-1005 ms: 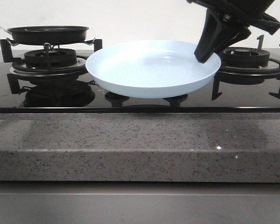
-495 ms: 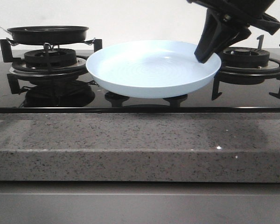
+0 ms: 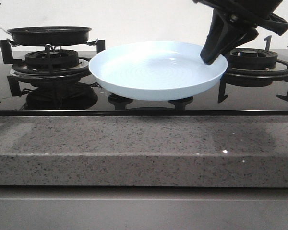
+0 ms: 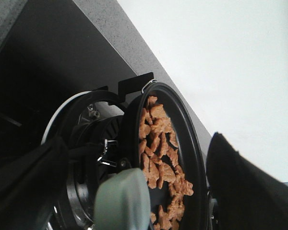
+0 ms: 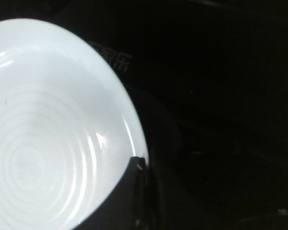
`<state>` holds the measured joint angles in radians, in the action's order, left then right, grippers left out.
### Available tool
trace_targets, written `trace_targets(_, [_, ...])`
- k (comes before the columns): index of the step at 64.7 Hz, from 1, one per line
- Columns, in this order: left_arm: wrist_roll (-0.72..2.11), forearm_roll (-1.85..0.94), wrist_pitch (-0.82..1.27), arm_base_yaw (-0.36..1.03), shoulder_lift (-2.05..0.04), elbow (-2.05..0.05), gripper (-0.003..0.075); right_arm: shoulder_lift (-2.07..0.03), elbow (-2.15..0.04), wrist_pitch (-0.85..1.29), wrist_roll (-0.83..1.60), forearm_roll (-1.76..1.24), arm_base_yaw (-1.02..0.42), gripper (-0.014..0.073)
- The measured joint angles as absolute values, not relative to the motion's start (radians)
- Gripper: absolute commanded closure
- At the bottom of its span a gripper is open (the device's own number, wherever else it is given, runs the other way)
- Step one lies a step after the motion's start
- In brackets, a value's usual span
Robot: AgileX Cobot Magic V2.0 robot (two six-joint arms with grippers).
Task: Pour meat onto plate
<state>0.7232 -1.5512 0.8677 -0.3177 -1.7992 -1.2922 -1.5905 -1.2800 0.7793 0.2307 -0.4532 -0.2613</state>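
**Pale-blue plate held at its rim, meat in the pan**

Speckled grey stone makes up the bench (image 3: 144,148) that fills the lower half of my front view, with the black glass hob (image 3: 259,103) set into it behind the edge. On the hob I see the left burner (image 3: 50,60) and the right burner (image 3: 253,57), each under black iron grates.

The plate (image 3: 149,72) is the largest loose thing: round, shallow, pale blue, with faint rings inside. It sits raised between the two burners, tilted slightly, its inside bare. My right tool (image 3: 211,56) reaches down from the upper right and is clamped on the plate's right rim; in the right wrist view one dark finger (image 5: 129,191) overlaps the rim of the plate (image 5: 38,120).

The black frying pan (image 3: 49,34) rests on the grate over the left burner. In the left wrist view the pan (image 4: 192,158) holds the meat (image 4: 161,158), a loose pile of orange-brown flat pieces lying across its floor. The pan's grey handle (image 4: 122,201) runs between the two dark fingers (image 4: 245,191) of my left tool (image 4: 129,191), which stand wide apart and clear of it.
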Motion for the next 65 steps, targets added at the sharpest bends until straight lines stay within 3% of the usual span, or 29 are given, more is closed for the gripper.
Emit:
trace_targets(24, [0.725, -1.549, 0.888, -0.318, -1.801, -1.292, 0.0526, -1.591, -1.28, 0.781, 0.231, -0.453, -0.261, 0.0707])
trace_targets(45, [0.723, -1.565, 0.91, -0.318, -1.803, -1.296, 0.0741, -1.591, -1.28, 0.781, 0.231, -0.453, -0.261, 0.0707])
trace_targets(65, [0.752, -1.626, 1.01, -0.326, -1.796, -1.296, 0.0741, -1.591, -1.28, 0.781, 0.231, -0.453, -0.261, 0.0707])
